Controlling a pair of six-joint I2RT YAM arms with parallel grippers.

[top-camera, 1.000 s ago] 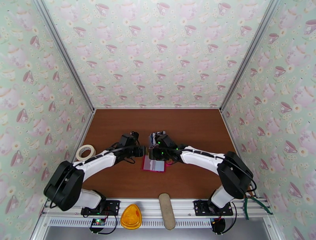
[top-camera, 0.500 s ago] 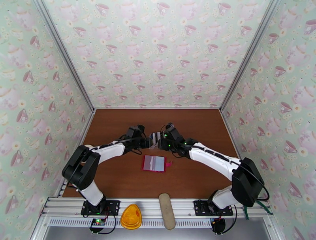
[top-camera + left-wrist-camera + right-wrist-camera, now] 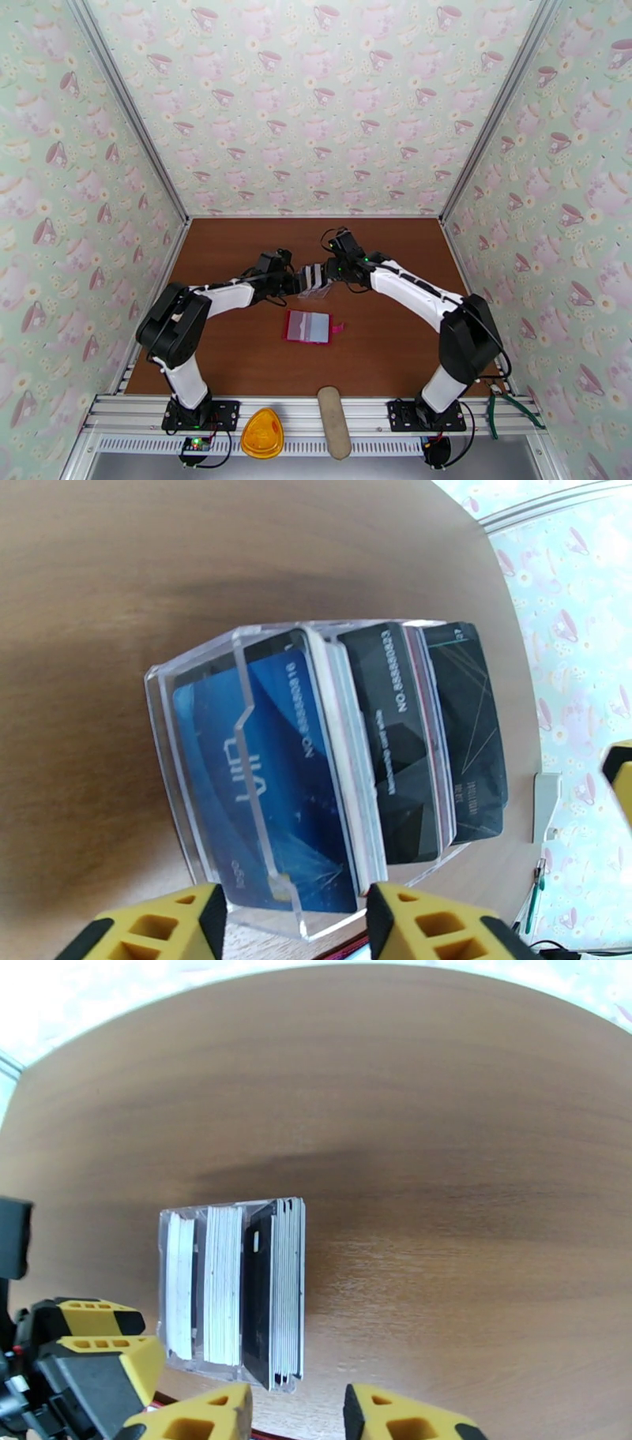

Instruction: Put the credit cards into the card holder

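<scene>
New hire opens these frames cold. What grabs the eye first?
First, the clear plastic stand mid-table, packed with dark blue, black and white credit cards. The left gripper and right gripper flank it from either side. Next, the red card holder, lying open with its pale pockets up, just nearer the arm bases.

1. The back wall (image 3: 316,103) and both side walls (image 3: 63,197) wear pale green wallpaper printed with pink teacups, teapots and daisies.
2. Bare aluminium posts (image 3: 130,114) run up the rear corners.
3. The worktop (image 3: 387,237) is brown wood-grain.
4. A ribbed aluminium rail (image 3: 300,410) edges its near side.
5. Light is bright and even.
</scene>
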